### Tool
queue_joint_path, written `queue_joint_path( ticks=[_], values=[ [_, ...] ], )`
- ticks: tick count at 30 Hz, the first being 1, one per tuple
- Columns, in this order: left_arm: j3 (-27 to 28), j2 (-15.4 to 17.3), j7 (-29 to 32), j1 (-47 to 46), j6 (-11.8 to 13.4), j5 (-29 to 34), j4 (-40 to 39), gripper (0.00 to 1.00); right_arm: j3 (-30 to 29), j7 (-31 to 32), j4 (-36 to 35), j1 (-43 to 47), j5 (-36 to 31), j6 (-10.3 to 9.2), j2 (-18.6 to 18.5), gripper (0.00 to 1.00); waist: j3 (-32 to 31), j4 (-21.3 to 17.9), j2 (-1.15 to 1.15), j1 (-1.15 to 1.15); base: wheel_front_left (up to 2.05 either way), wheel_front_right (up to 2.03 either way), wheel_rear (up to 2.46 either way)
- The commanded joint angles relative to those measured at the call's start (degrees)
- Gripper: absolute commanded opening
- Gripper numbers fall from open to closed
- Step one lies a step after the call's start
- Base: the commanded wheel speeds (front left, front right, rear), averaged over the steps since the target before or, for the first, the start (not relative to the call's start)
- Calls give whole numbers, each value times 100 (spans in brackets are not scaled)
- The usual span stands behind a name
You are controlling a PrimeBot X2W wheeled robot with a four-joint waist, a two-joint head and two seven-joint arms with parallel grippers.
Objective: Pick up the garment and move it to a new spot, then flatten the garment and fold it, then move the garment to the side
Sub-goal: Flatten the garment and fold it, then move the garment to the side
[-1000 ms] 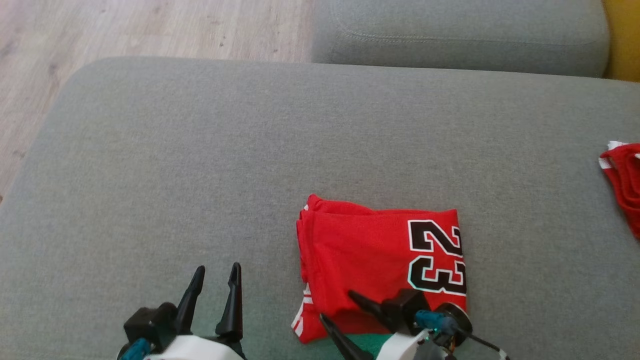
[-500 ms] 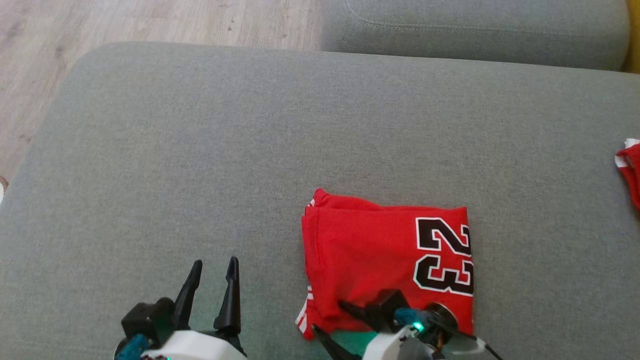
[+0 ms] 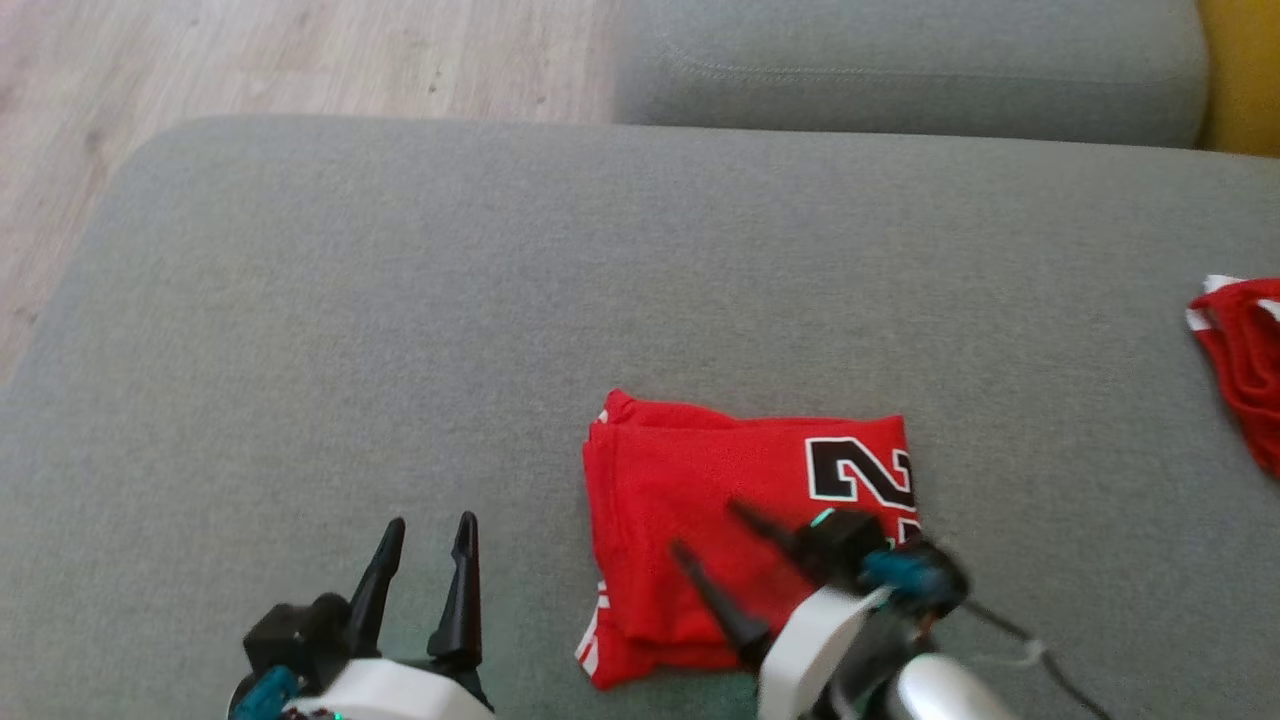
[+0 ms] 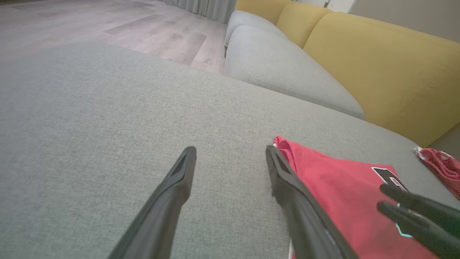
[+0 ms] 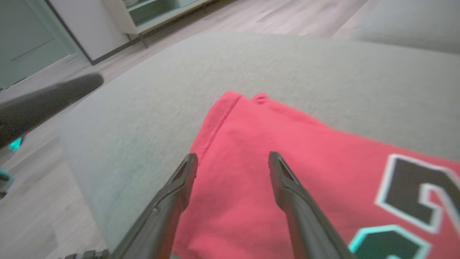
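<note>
Red shirt (image 3: 660, 480) is lying folded; my right gripper (image 3: 707, 527), fingers apart, is sliding forward over it, likely to move it aside.

A wide grey couch seat (image 3: 400, 300) carries everything, its cloth smooth and bare over the left half. A red jersey (image 3: 690, 480) lies flat on it at about 6 o'clock, folded into a neat rectangle with a black, white-edged number on top. At 3 o'clock, well apart from the jersey, lies a bunched red cloth (image 3: 1245, 350) with white trim, cut off by the frame, possibly another garment.
</note>
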Motion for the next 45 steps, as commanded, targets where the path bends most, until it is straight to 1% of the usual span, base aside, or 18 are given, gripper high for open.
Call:
queue_joint_path(
  ticks=[1, 2, 3, 4, 14, 19, 24, 36, 41, 45],
  values=[
    [195, 65, -52, -370, -14, 45, -146, 100, -230, -142, -338, -251, -140, -4, 104, 100, -83, -88, 0, 0, 0, 0, 0],
    [160, 47, -32, -428, -24, 71, -143, 100, -579, -203, -472, -194, -270, -4, 106, 100, -139, -147, 0, 0, 0, 0, 0],
    [149, 39, -28, -456, -24, 86, -136, 100, -767, -228, -545, -149, -325, -4, 107, 100, -168, -178, 0, 0, 0, 0, 0],
    [149, 39, -28, -456, -24, 86, -136, 100, -767, -228, -545, -149, -325, -4, 107, 100, -168, -178, 0, 0, 0, 0, 0],
    [154, -36, -94, -394, 27, 69, -60, 100, -2431, -482, -1303, 612, -453, -4, 109, 100, -426, -385, 0, 0, 0, 0, 0],
    [270, -67, -203, -227, 76, 39, -47, 100, -2906, -525, -1524, 917, -540, -4, 110, 100, -472, -415, 0, 0, 0, 0, 0],
    [419, -48, -291, -26, 109, 63, -29, 100, -3039, -554, -1620, 1086, -603, -4, 110, 100, -499, -427, 0, 0, 0, 0, 0],
    [589, -1, -349, 130, 114, 213, -7, 100, -3017, -490, -1557, 1159, -660, -4, 110, 100, -516, -395, 0, 0, 0, 0, 0],
    [542, -26, -346, 81, 94, 258, -22, 100, -3002, -204, -1284, 869, -776, -4, 110, 100, -470, -273, 0, 0, 0, 0, 0],
    [515, -56, -344, 46, 79, 277, -17, 100, -2910, 325, -796, 536, -821, -4, 110, 100, -386, -107, 0, 0, 0, 0, 0]
  ],
)
